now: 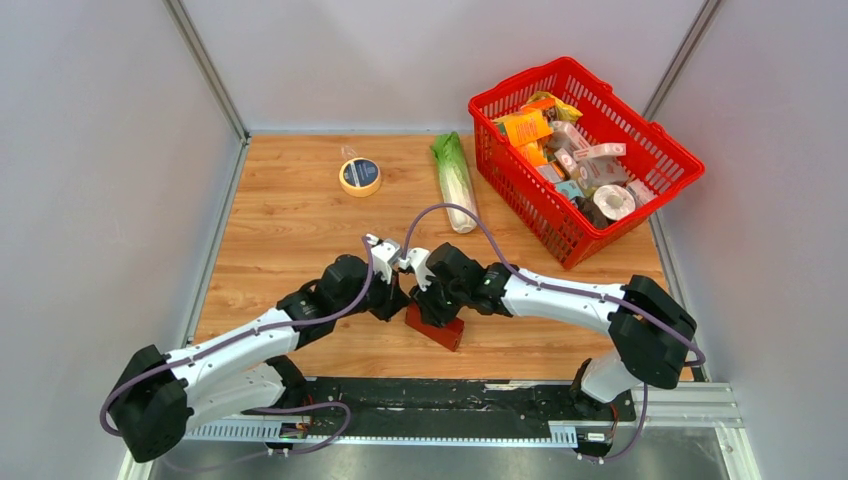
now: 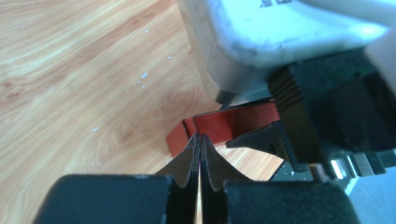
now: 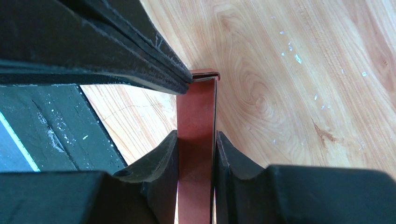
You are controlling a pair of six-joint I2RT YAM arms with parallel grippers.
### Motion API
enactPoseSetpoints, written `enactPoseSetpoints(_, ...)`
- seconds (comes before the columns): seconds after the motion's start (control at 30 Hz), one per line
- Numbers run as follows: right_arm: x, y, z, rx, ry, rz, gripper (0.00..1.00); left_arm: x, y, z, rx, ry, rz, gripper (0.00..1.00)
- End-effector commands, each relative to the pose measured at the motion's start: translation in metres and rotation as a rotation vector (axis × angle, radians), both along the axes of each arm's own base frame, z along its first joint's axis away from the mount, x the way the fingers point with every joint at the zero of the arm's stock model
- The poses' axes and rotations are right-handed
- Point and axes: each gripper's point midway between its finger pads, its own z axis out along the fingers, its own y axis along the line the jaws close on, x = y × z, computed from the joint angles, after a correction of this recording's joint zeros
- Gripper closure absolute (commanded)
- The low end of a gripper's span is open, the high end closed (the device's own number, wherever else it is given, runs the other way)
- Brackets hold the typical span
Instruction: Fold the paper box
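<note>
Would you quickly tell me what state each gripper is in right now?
The left gripper is closed, tips at the edge of the paper box; whether it pinches it cannot be told.
The right gripper is closed on the paper box.

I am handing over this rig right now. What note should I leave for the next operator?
Left end effector: shut, tips at a corner of the dark-red thin cardboard box; a true pinch is uncertain.
Right end effector: shut on a box panel.
Box: near-centre of the wooden table.
Done: box gripped.
Left: box looks not fully folded; finish folding.
</note>
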Motion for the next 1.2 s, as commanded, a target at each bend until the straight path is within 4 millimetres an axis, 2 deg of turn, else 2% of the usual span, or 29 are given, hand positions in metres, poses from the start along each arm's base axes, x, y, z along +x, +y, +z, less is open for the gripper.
enactPoseSetpoints(0.0, 0.012, 0.010, 0.018, 0.056, -0.068, -0.010, 0.70, 0.004, 0.003, 0.007, 0.049, -0.086, 0.025, 0.97)
enactPoseSetpoints(0.27, 0.023, 0.018, 0.026, 0.069, -0.119, -0.007, 0.70, 0.008, 0.020, -0.007, 0.104, -0.121, 0.111, 1.00)
enactPoseSetpoints(0.37, 0.025, 0.021, 0.026, 0.069, -0.122, -0.002, 0.70, 0.007, 0.019, -0.009, 0.086, -0.114, 0.115, 1.00)
enactPoseSetpoints(0.47, 0.025, 0.021, 0.023, 0.061, -0.120, 0.003, 0.70, 0.003, 0.014, 0.001, 0.060, -0.102, 0.095, 1.00)
enactPoseSetpoints(0.57, 0.023, 0.019, 0.019, 0.050, -0.116, 0.003, 0.71, 0.000, 0.015, 0.018, 0.030, -0.101, 0.098, 0.79)
enactPoseSetpoints(0.6, 0.023, 0.019, 0.019, 0.051, -0.116, 0.005, 0.70, -0.001, 0.016, 0.027, 0.005, -0.115, 0.101, 0.64)
enactPoseSetpoints(0.7, 0.021, 0.018, 0.019, 0.053, -0.109, 0.008, 0.71, 0.002, 0.017, 0.038, -0.022, -0.145, 0.109, 0.56)
enactPoseSetpoints(0.83, 0.020, 0.018, 0.022, 0.065, -0.107, 0.014, 0.71, 0.006, 0.012, 0.032, -0.030, -0.099, 0.068, 0.56)
enactPoseSetpoints(0.97, 0.018, 0.019, 0.026, 0.077, -0.109, 0.021, 0.71, 0.011, 0.000, 0.029, -0.026, -0.090, 0.026, 0.63)
enactPoseSetpoints(1.13, 0.017, 0.020, 0.028, 0.084, -0.106, 0.024, 0.71, 0.020, -0.004, 0.029, -0.020, -0.103, 0.035, 0.65)
enactPoseSetpoints(1.17, 0.017, 0.020, 0.028, 0.085, -0.105, 0.023, 0.71, 0.024, -0.007, 0.034, -0.040, -0.119, 0.038, 0.65)
